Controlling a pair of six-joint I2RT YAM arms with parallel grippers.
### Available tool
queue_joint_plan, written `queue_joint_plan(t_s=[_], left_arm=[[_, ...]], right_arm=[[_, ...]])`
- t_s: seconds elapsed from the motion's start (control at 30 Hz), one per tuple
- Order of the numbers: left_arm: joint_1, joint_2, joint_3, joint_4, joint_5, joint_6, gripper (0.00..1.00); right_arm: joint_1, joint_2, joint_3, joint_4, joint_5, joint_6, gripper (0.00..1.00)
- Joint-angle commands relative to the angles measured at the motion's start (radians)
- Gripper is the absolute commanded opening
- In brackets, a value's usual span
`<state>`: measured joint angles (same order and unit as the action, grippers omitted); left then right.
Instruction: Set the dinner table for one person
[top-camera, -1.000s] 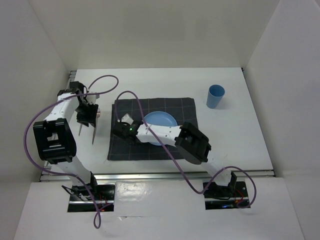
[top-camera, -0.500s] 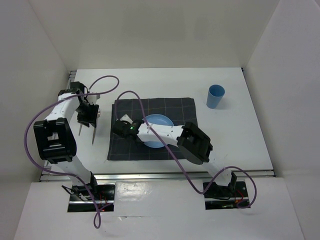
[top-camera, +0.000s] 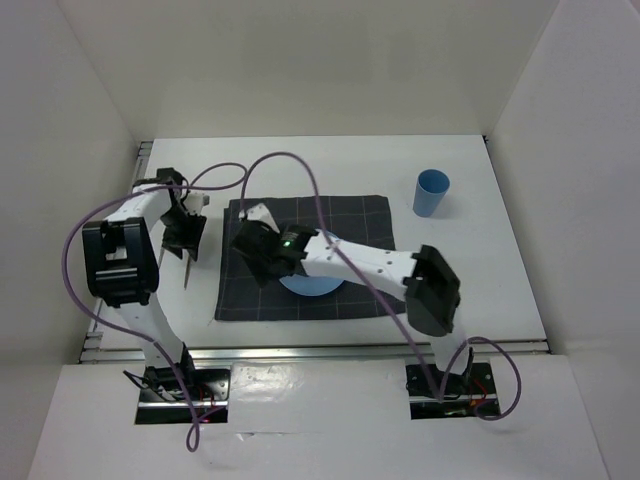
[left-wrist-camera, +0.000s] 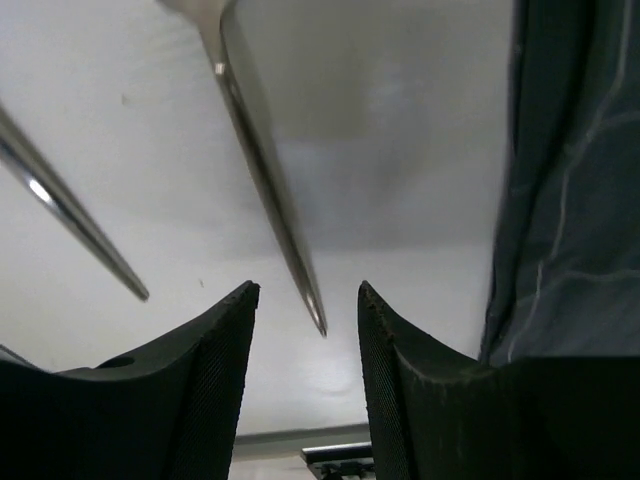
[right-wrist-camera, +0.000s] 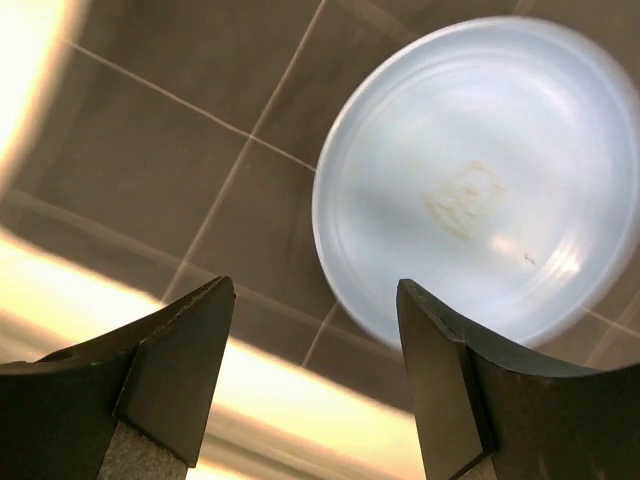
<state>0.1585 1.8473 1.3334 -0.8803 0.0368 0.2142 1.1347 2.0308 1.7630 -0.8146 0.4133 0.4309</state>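
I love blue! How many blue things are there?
2: a plate lying on the mat, and a cup standing on the table, beyond the mat's far right corner.

A dark grey checked cloth placemat (top-camera: 362, 214) lies flat, with thin pale lines making squares on it. A round light blue plastic plate (top-camera: 304, 287) sits on the mat, near its middle. The plate has a faint brownish mark in its middle. A small blue plastic cup (top-camera: 432, 192) stands upright off the mat, near its far right corner. Two long thin shiny silver metal pieces of cutlery (left-wrist-camera: 265, 160) lie left of the mat, not touching it or each other. Tall plain white walls (top-camera: 320, 60) stand all around.
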Motion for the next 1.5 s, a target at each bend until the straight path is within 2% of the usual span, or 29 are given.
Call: queue_joint_plan(t_s=[0.0, 0.13, 0.23, 0.3, 0.33, 0.43, 0.47, 0.57, 0.67, 0.77, 0.8, 0.9, 1.1, 1.17, 1.33, 1.47], left_arm=[[-0.027, 0.084, 0.071, 0.041, -0.061, 0.004, 0.53], [-0.027, 0.168, 0.137, 0.063, -0.086, -0.010, 0.53], [-0.027, 0.220, 0.168, 0.050, -0.037, 0.001, 0.53], [-0.027, 0.250, 0.179, 0.028, -0.037, -0.009, 0.48], [-0.027, 0.260, 0.179, 0.027, -0.037, -0.009, 0.41], [-0.027, 0.270, 0.165, 0.027, -0.014, -0.009, 0.31], [-0.027, 0.270, 0.156, 0.027, -0.002, -0.009, 0.19], [-0.027, 0.280, 0.156, 0.008, 0.028, -0.009, 0.00], [-0.027, 0.280, 0.167, -0.020, 0.066, -0.018, 0.00], [-0.027, 0.213, 0.188, -0.043, 0.080, -0.062, 0.00], [-0.027, 0.189, 0.197, -0.055, 0.125, -0.078, 0.00], [-0.027, 0.066, 0.211, -0.111, 0.222, -0.159, 0.00], [-0.125, -0.153, 0.112, -0.057, 0.193, -0.400, 0.00], [-0.207, -0.154, 0.099, -0.046, 0.140, -0.484, 0.00], [-0.364, -0.065, 0.108, -0.060, 0.120, -0.555, 0.00], [-0.396, -0.025, 0.098, -0.049, 0.069, -0.602, 0.00]], right_arm=[[0.005, -0.205, -0.075, 0.069, 0.053, 0.080, 0.74], [0.005, -0.279, -0.117, 0.058, 0.073, 0.109, 0.74], [0.005, -0.302, -0.117, 0.017, 0.094, 0.155, 0.74], [0.005, -0.313, -0.126, 0.006, 0.107, 0.169, 0.74], [0.005, -0.326, -0.126, 0.006, 0.107, 0.169, 0.74], [0.005, -0.354, -0.137, 0.006, 0.117, 0.178, 0.74], [0.005, -0.354, -0.137, 0.006, 0.127, 0.178, 0.74], [0.005, -0.372, -0.146, 0.006, 0.151, 0.178, 0.75], [0.005, -0.373, -0.146, -0.017, 0.173, 0.178, 0.75], [0.005, -0.382, -0.146, -0.044, 0.183, 0.213, 0.75], [0.005, -0.392, -0.155, -0.044, 0.194, 0.224, 0.75], [0.005, -0.420, -0.206, -0.055, 0.205, 0.264, 0.75], [0.005, -0.474, -0.283, -0.074, 0.235, 0.328, 0.75], [0.005, -0.483, -0.292, -0.083, 0.236, 0.354, 0.75], [0.005, -0.494, -0.292, -0.124, 0.255, 0.377, 0.75], [0.005, -0.494, -0.283, -0.178, 0.277, 0.420, 0.76]])
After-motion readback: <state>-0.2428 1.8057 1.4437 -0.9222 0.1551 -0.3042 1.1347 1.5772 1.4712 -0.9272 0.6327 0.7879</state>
